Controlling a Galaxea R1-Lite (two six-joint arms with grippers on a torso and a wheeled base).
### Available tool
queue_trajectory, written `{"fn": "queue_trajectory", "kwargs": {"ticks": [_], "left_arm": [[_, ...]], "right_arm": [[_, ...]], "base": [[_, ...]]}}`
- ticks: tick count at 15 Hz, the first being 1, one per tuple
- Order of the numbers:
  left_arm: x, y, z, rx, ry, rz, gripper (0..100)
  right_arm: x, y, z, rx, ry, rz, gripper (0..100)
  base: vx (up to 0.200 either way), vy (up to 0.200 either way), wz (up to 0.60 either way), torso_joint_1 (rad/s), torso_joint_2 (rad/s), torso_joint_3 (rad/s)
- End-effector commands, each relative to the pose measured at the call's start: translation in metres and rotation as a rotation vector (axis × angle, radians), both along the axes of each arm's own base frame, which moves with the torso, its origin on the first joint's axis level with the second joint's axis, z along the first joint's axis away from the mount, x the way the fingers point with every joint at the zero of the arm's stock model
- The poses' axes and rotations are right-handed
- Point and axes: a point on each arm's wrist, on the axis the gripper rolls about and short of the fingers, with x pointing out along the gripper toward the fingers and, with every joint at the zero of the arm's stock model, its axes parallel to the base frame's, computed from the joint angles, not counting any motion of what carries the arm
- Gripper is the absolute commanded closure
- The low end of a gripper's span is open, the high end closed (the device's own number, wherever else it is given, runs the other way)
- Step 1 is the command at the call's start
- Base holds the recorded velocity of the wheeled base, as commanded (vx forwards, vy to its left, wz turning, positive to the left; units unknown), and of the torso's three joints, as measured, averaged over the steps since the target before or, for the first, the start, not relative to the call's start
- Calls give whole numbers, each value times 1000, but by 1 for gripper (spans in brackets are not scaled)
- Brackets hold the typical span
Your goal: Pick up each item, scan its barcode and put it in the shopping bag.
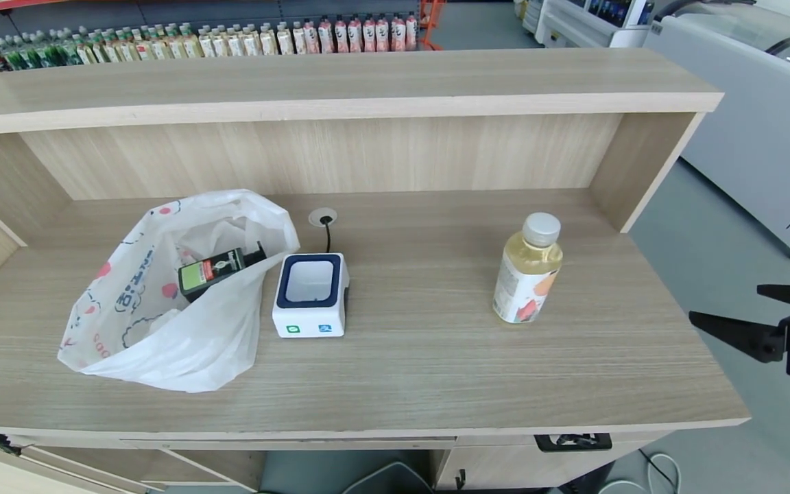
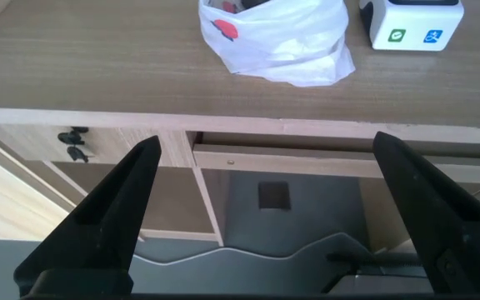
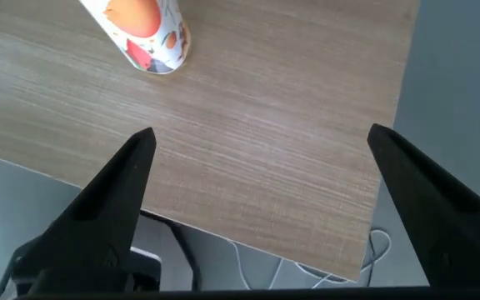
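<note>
Right pincer (image 1: 724, 302) hangs off the right end of the light wood-grain counter (image 1: 436, 357) in the head view, with its black fingers spread apart and nothing between them. On the counter, toward the right, a clear plastic drink bottle (image 1: 529, 274) with yellowish liquid and a white cap stands upright, well apart from that pincer. Around the middle sits a white box scanner (image 1: 311, 293) with a dark-blue framed window on top, its black cable running back to a round hole in the counter. Just to its left slumps a white plastic shopping bag (image 1: 162, 302) with red and blue print. Its mouth is open and a dark bottle (image 1: 217, 271) with a green label is lying tilted inside.

Left wrist view: the left pincer (image 2: 267, 140) is wide open and empty, sitting below the front edge of the counter (image 2: 98, 67). Up on top you can see the shopping bag (image 2: 282, 42) and the front of the scanner (image 2: 411, 25) beside it.

Right wrist view: the right pincer (image 3: 261, 132) is open off the counter's right end. The base of the drink bottle (image 3: 144, 33) is a little beyond the fingers, not touching them.
</note>
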Motion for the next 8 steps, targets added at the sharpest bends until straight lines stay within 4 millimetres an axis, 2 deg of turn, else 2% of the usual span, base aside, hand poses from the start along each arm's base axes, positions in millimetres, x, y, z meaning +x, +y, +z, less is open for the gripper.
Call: {"fn": "queue_trajectory", "kwargs": {"ticks": [1,5,8], "left_arm": [[0,0,0,-1,-1,0,0],[0,0,0,-1,-1,0,0],[0,0,0,-1,-1,0,0]], "right_arm": [[-3,8,-8,21,29,75,0],[0,13,-16,30,60,124,0],[15,14,-26,43,69,127,0]], "base": [[0,0,0,0,0,0],[0,0,0,0,0,0],[0,0,0,0,0,0]]}}
